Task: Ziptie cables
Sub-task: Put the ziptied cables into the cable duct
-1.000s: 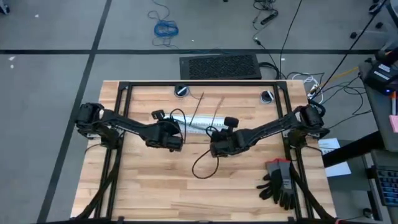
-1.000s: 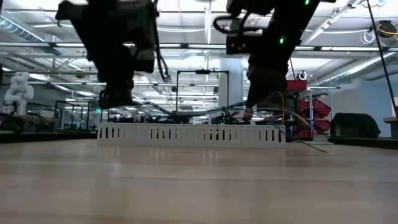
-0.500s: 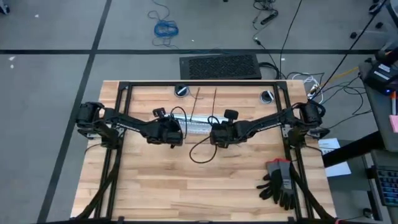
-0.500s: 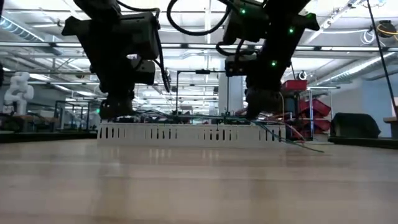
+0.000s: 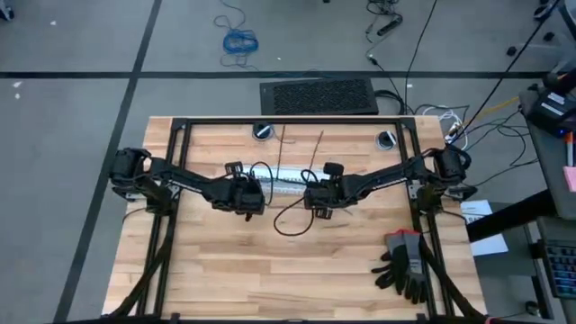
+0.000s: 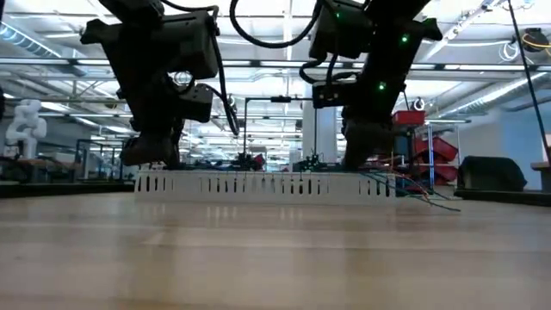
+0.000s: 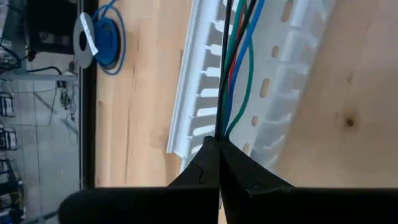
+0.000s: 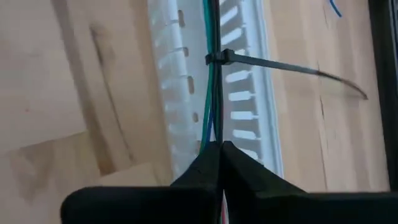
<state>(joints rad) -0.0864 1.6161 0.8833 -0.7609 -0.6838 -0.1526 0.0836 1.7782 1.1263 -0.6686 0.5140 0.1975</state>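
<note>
The thin, limp bundle of coloured wires (image 8: 212,93), light and easily kinked, lies along the white slotted plastic strips (image 5: 284,183) mid-desk, each end pinched in the left pincer (image 7: 219,146) and right pincer (image 8: 220,149), best gripped near its cinched dark ziptie (image 8: 273,62).

My left gripper (image 7: 219,144) is pinched tight on the cables (image 7: 233,68), black, green, red and blue strands running off toward 12 o'clock over the white slotted strips (image 7: 205,81). Blue coiled cable (image 7: 107,36) sits up around 10 o'clock on the wooden table (image 7: 146,74).
</note>
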